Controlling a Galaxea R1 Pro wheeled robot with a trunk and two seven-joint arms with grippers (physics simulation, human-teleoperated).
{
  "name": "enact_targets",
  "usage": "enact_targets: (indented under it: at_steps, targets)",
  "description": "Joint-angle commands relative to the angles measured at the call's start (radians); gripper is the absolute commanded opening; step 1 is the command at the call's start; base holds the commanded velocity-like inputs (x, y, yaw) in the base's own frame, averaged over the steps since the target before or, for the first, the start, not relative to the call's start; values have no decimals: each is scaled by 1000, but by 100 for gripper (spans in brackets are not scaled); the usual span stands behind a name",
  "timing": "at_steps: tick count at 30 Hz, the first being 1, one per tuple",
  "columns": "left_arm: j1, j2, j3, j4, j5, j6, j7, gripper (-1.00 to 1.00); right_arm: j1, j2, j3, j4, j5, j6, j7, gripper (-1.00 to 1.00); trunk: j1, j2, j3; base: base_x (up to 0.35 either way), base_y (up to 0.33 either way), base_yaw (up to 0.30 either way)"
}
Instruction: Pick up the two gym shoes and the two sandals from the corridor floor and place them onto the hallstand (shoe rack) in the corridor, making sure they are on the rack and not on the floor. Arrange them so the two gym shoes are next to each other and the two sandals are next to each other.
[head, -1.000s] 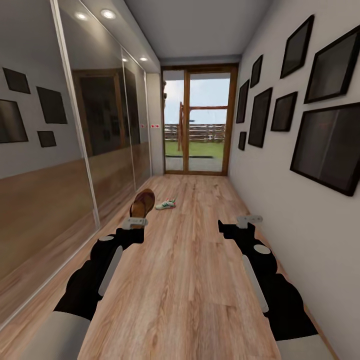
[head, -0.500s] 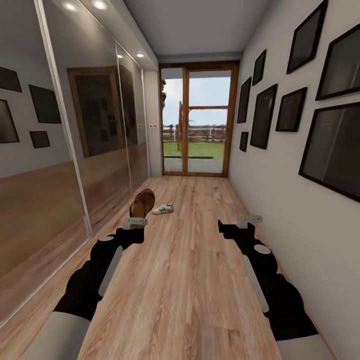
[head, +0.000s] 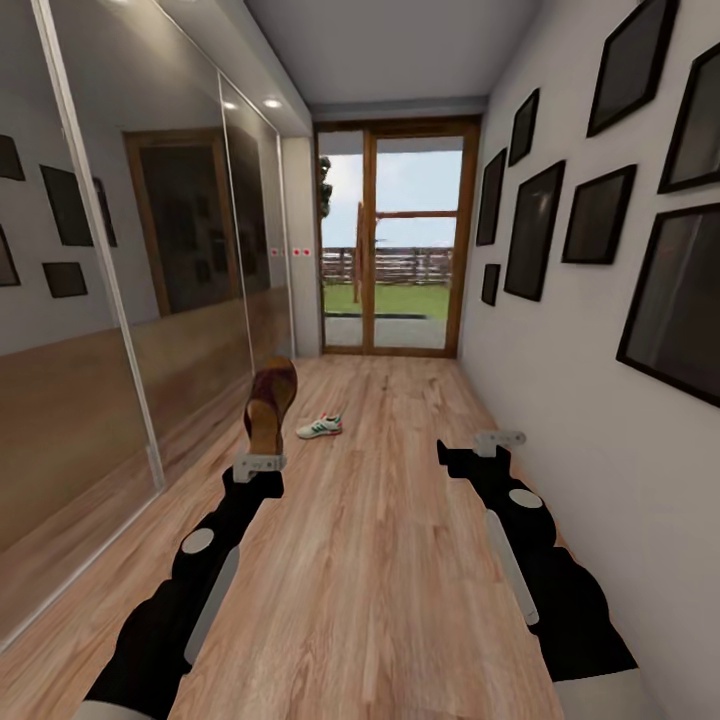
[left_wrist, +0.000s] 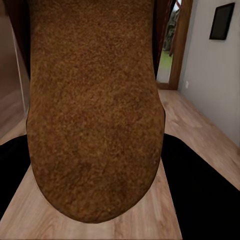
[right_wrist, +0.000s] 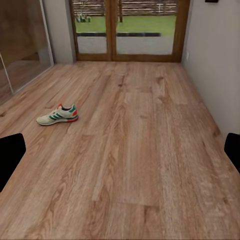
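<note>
- Nearest to us, our left gripper was clamped on a brown sandal, which stood up from the jaws with its long axis pointing roughly upward; in the left wrist view its grainy brown underside sat right in front of the lens.
- Our right gripper hung over the corridor floor on the right side, near the wall, carrying nothing; its fingers stood well apart in the right wrist view.
- Farther off, a white gym shoe with green stripes lay on the boards, ahead and left of the right gripper, just beyond and right of the held sandal. Its long axis ran roughly across the corridor.
- We judged the left arm the nearer one, but it was occupied, so the free right arm would have to reach leftward and forward.
- We saw no hallstand here, and no second sandal or second gym shoe.
- We could read no brand, label or writing anywhere.
</note>
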Motion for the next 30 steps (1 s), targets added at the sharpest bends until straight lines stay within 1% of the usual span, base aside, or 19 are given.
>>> enact_targets:
  at_steps: [1,20,30]
  targets:
    - [0,0,-1,-2,10,4,3,-100,-1,0,2,-1,-9,4,-9,100,0,0,-1,342,-75,0]
    - [4,1,0,-6,10,-1,3,-100,-1,3,3,-2,-10,4,-10,100,0,0,-1,344,-75,4]
    - [4,0,0,-6,10,-1,3,-100,-1,3,4,-3,-10,4,-10,100,0,0,-6,347,-75,246]
